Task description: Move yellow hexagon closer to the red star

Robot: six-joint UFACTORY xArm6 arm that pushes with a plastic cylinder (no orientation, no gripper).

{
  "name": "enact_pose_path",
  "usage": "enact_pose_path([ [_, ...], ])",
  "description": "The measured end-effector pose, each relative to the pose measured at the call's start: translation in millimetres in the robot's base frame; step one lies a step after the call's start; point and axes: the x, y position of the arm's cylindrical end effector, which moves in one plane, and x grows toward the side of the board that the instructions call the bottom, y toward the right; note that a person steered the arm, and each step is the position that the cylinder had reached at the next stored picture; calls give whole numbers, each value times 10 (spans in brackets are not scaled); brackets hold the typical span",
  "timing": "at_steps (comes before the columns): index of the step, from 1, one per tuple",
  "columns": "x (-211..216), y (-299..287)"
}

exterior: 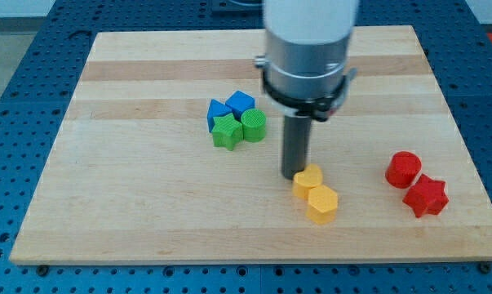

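Note:
The yellow hexagon (321, 203) lies low in the middle of the wooden board (148, 204). A second yellow block (308, 180) touches it on its upper left. The red star (426, 196) lies at the view's right, well apart from the hexagon. A red cylinder (403, 169) sits just above and left of the star. My tip (294, 174) rests on the board right against the upper left side of the second yellow block, up and left of the hexagon.
A cluster sits left of the rod: a blue triangle-like block (216, 111), a blue block (240, 104), a green star (226, 131) and a green cylinder (254, 125). The board's bottom edge runs close below the hexagon.

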Motion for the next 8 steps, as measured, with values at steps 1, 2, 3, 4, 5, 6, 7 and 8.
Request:
enact_pose_path([
  [1,-9,120],
  [2,-16,-361],
  [3,108,-692],
  [4,373,-693],
  [5,485,-427],
  [6,485,17],
  [7,484,452],
  [8,506,476],
])
